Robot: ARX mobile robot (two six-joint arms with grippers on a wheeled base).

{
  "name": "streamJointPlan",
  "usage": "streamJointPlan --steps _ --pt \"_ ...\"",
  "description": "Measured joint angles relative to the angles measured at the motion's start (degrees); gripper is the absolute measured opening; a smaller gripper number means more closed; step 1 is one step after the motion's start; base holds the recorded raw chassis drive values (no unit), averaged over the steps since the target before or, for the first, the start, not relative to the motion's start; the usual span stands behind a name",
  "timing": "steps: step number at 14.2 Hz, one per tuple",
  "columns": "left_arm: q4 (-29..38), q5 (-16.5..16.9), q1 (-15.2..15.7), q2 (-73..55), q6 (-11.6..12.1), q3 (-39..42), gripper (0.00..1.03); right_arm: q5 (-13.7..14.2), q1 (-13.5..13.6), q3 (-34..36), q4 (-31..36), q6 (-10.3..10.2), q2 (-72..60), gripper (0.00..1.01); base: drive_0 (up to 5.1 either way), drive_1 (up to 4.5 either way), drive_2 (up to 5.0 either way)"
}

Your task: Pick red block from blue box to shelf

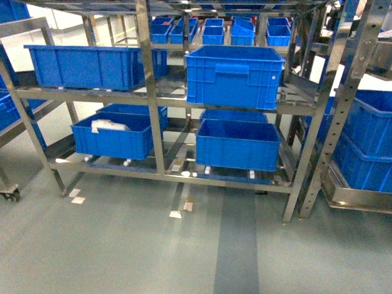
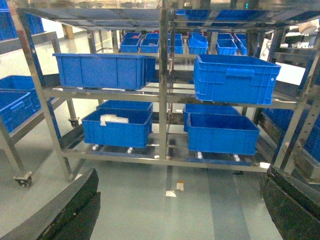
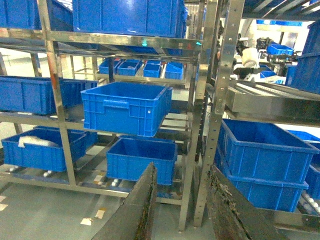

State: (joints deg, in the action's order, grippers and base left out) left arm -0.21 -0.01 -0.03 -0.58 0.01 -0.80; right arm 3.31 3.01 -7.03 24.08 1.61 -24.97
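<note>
Steel shelf with blue crates; bare floor at 6 o'clock. Left gripper spread wide; right gripper narrowly parted, empty.

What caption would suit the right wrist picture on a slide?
Narrowly parted right gripper empty before the shelf of blue crates; no red block visible.

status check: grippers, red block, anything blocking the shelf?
Left gripper open, empty. Right gripper narrowly parted, empty. Red block, pale box not in view. Shelf ahead, holding blue crates.
</note>
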Motion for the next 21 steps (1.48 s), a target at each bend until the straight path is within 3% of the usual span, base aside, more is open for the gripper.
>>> streamJointPlan --steps 18,21 --pt "-0.07 0.00 0.02 0.00 0.02 0.00 0.98 -0.02 0.00 0.00 -0.15 0.00 -0.04 0.26 -0.1 4.21 -4.3" --pt "-0.02 -0.04 0.02 0.00 0.00 0.00 0.98 -0.02 0.00 0.02 -0.31 0.00 -0.44 0.26 0.0 1.79 -1.8"
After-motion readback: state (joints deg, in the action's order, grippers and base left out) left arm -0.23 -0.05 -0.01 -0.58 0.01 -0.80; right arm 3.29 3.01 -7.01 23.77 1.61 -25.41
